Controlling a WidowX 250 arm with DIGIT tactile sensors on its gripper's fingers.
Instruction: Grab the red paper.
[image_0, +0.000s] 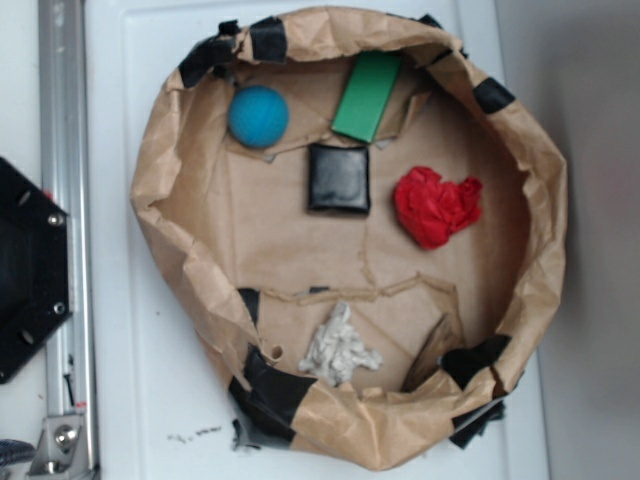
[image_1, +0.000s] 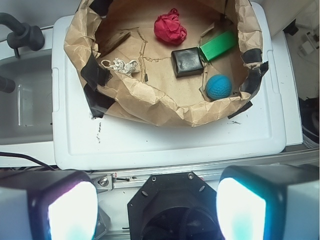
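Exterior: I see the red paper (image_0: 436, 206) in the paper-walled bin (image_0: 545, 210), right of the black square (image_0: 339, 179).

Wrist: my gripper (image_1: 156, 209) hangs spread wide, empty, well short. The wad looks light and springy; I'd pinch across its middle.

The paper (image_0: 436, 206) is bright red. The ball (image_0: 258, 115) is blue with a fine knobbly texture. The block (image_0: 366, 96) is plain green, the square pad (image_0: 339, 179) glossy black, the paper wad (image_0: 339, 346) white. The bowl (image_0: 170, 170) is brown paper patched with black tape, on a white counter (image_0: 130, 380).
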